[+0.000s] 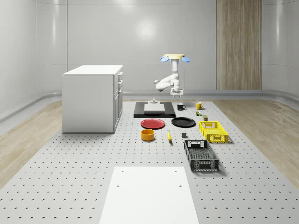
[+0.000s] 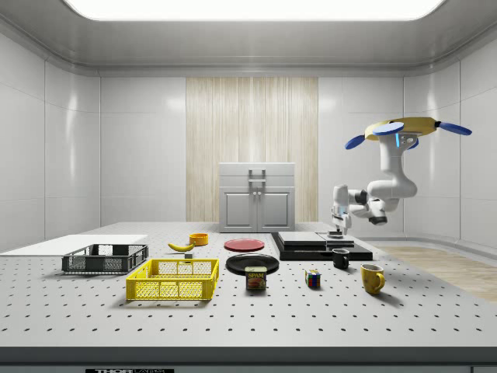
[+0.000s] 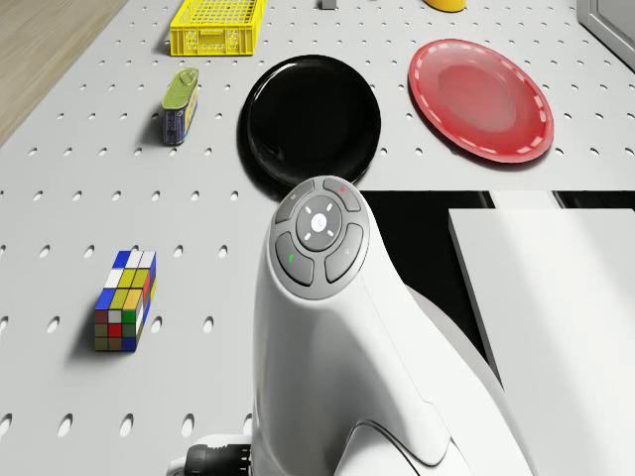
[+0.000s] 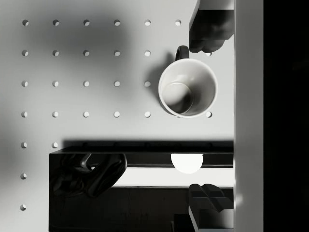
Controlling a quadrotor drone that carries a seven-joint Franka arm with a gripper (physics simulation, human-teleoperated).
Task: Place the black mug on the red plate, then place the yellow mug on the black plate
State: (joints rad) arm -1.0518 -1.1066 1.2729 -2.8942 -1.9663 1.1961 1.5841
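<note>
In the whole-scene view, the white cabinet (image 1: pixel 91 98) stood at the left of the frame. Right of it came the orange bowl (image 1: pixel 147 135), the red plate (image 1: pixel 153 123) and the banana (image 1: pixel 169 136). Behind these, at mid-frame, lay the black slab (image 1: pixel 154 111) with a white block on it.

Further right we saw the black plate (image 1: pixel 183 122) and, behind it, the black mug (image 1: pixel 181 106) standing upright on the table (image 1: pixel 70 163), just off the slab's right edge. The drone (image 1: pixel 175 58) hovered over that spot, with its arm bent down so that the gripper (image 1: pixel 177 93) hung just above the mug. The yellow mug (image 1: pixel 199 105) stood a little to the right. The yellow crate (image 1: pixel 213 131) and the black crate (image 1: pixel 201 155) lay nearer the camera at the right.

The only writing we could read was "SPAM" on the can (image 2: pixel 256 278) in the side view, between the yellow crate and the colour cube (image 2: pixel 312 278). The lettering on the table's front edge was too small for us to read.

In the wrist view the gripper (image 4: pixel 208 113) was spread wide and held nothing. One finger (image 4: pixel 207 29) stood beside the mug's handle, and the other was over the slab. The black mug (image 4: pixel 188 72) sat between them with its pale inside showing. Nothing lay between the fingers and the mug.
</note>
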